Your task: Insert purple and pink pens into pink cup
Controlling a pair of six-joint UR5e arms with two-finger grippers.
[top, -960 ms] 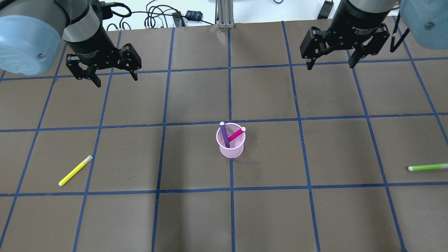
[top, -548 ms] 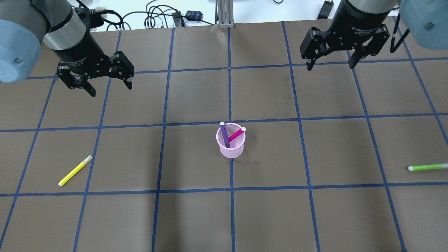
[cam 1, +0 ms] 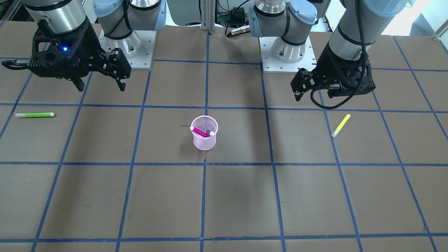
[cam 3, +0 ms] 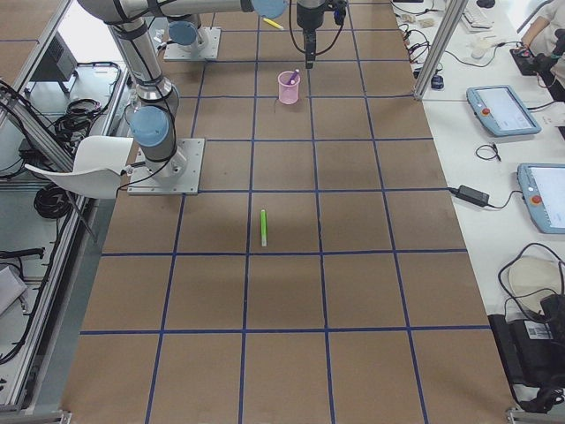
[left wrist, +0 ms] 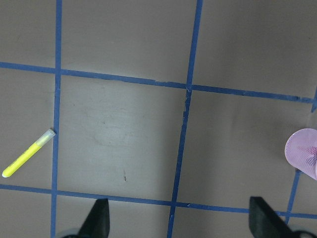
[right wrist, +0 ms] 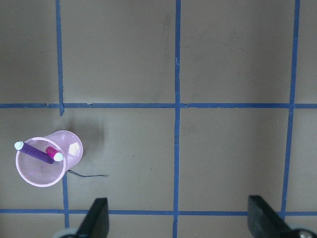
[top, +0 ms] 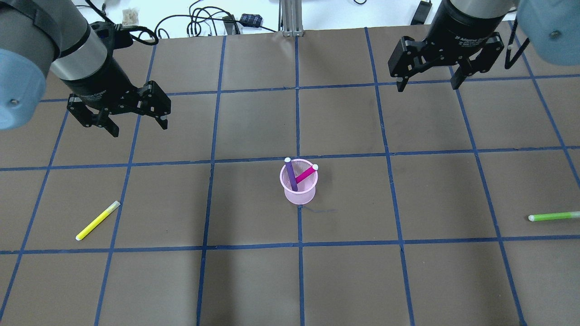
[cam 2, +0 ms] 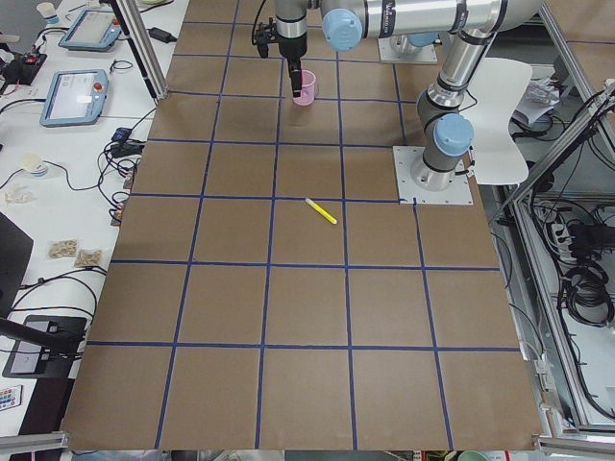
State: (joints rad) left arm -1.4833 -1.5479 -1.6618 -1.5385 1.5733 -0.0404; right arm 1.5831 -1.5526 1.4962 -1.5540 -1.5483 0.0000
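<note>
I read the pink cup (top: 297, 190) as standing upright near the centre of the counter (top: 362, 280), its base on a blue grid line. It contains two items: the purple pen (top: 291, 175) and the pink pen (top: 306, 173). Both lean against the rim with their white ends above it, and they cross inside the mesh wall. The left gripper (top: 139, 129) hangs above the counter, well apart from the cup, spread wide and holding nothing. The right gripper (top: 427, 87) hangs over the far right squares, likewise wide and empty. Outside the cup I see a yellow pen (top: 97, 220) lying flat on the robot's left side and a green pen (top: 553, 216) lying flat near the right edge
</note>
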